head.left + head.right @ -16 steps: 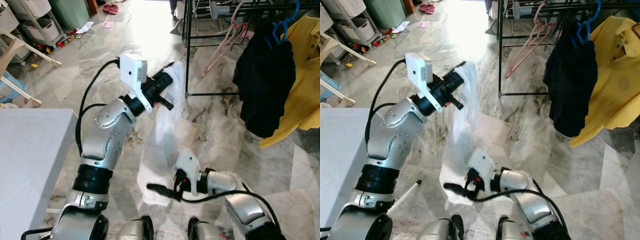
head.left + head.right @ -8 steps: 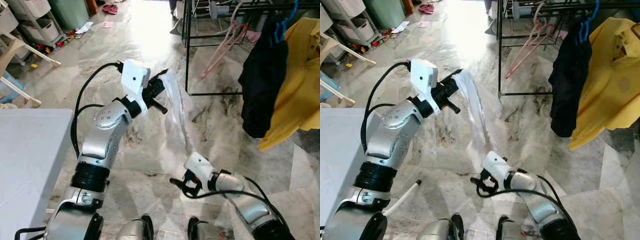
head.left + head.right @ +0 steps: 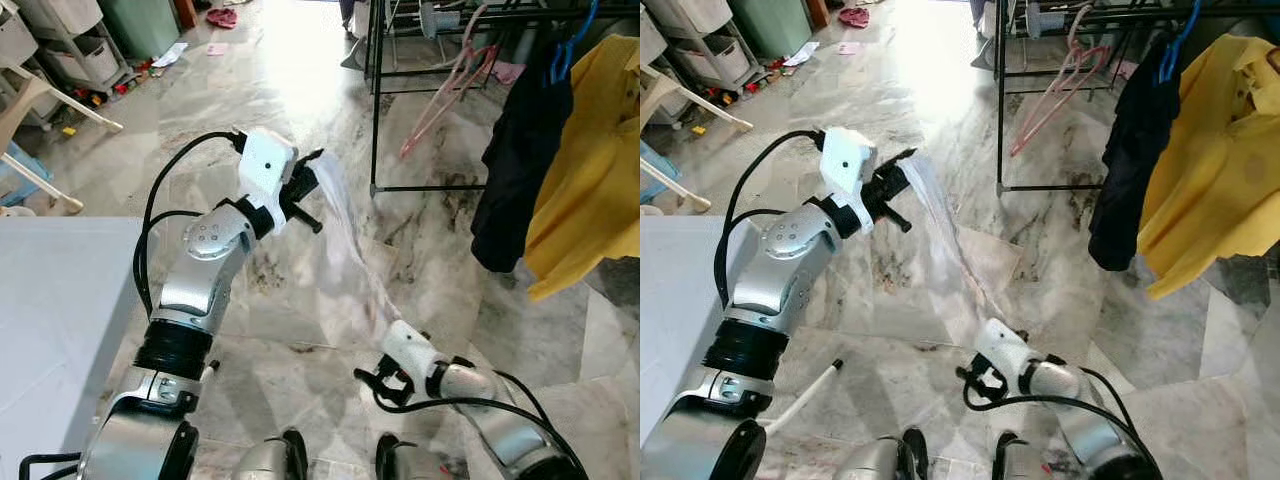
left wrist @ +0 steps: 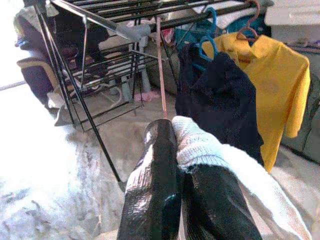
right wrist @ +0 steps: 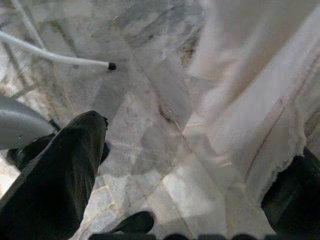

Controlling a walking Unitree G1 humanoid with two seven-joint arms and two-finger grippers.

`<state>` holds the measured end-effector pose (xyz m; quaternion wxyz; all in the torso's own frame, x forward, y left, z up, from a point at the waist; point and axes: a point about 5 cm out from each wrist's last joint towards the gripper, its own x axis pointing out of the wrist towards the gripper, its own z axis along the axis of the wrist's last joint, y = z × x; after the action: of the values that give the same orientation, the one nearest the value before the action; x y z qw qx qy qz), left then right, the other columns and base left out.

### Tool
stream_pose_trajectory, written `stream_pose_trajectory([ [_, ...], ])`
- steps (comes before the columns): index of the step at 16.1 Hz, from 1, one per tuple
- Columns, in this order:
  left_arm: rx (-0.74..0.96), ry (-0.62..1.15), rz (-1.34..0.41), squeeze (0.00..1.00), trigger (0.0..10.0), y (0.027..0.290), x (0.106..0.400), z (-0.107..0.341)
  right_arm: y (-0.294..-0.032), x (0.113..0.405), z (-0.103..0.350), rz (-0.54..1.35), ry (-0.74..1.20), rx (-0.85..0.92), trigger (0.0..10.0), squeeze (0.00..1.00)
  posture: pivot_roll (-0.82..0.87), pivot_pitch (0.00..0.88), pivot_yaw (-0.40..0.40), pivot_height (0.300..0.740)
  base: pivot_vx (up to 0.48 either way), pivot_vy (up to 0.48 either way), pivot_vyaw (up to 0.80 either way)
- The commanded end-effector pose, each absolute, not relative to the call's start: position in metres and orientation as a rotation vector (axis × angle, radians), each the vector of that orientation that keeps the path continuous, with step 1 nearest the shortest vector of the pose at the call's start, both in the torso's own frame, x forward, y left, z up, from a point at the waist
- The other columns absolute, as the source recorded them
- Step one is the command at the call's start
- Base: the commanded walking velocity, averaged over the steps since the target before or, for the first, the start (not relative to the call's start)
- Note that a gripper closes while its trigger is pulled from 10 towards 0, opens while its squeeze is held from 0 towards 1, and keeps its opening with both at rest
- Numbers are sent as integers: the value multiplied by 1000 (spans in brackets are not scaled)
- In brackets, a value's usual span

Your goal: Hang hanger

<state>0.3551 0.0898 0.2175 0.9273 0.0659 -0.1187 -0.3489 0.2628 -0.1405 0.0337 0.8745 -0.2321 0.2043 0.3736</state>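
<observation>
White cloth (image 3: pixel 345 225) pinched tight in left pincer (image 3: pixel 305 190); right pincer (image 3: pixel 385 378) spread wide, empty. Cloth best kept taut, carried toward drying rack (image 3: pixel 372 120).

Drying rack (image 3: pixel 440 20) ahead right, white table (image 3: pixel 50 300) at left

The two head views look forward and down from above the robot's arms, taking in the marble floor (image 3: pixel 300 60) and, farther off, the black drying rack (image 3: pixel 372 120). They share almost the whole scene, one set slightly to the side of the other. The left wrist view looks close along its black fingers (image 4: pixel 155 190) toward that same drying rack and the yellow shirt (image 4: pixel 275 90), while the right wrist view looks down at the floor from very near.
</observation>
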Motion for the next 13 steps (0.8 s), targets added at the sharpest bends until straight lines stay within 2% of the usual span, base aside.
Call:
stream_pose_trajectory([
  [1,196,-288,-717,0,10000,92,353,223,-144,267,40,699,324,-463,10000,0,-38,201,118,740,0,0,0],
  [4,221,-247,-735,0,10000,91,348,204,-147,277,68,574,125,-357,10000,0,-42,201,118,740,0,0,0],
  [5,224,-188,-714,0,10000,94,344,182,-148,275,75,544,75,-295,10000,0,-49,204,117,740,0,0,0],
  [7,205,-104,-667,0,10000,101,340,154,-145,266,79,577,58,-179,10000,0,-62,205,109,740,0,0,0],
  [8,191,-34,-626,0,10000,107,336,131,-139,254,79,666,75,-124,10000,0,-70,207,100,740,0,0,0],
  [10,188,11,-599,0,10000,111,332,116,-139,247,79,702,79,-111,10000,0,-77,207,92,740,0,0,0],
  [13,188,48,-534,0,10000,115,326,98,-157,257,80,520,48,-143,10000,0,-90,202,78,740,0,0,0],
])
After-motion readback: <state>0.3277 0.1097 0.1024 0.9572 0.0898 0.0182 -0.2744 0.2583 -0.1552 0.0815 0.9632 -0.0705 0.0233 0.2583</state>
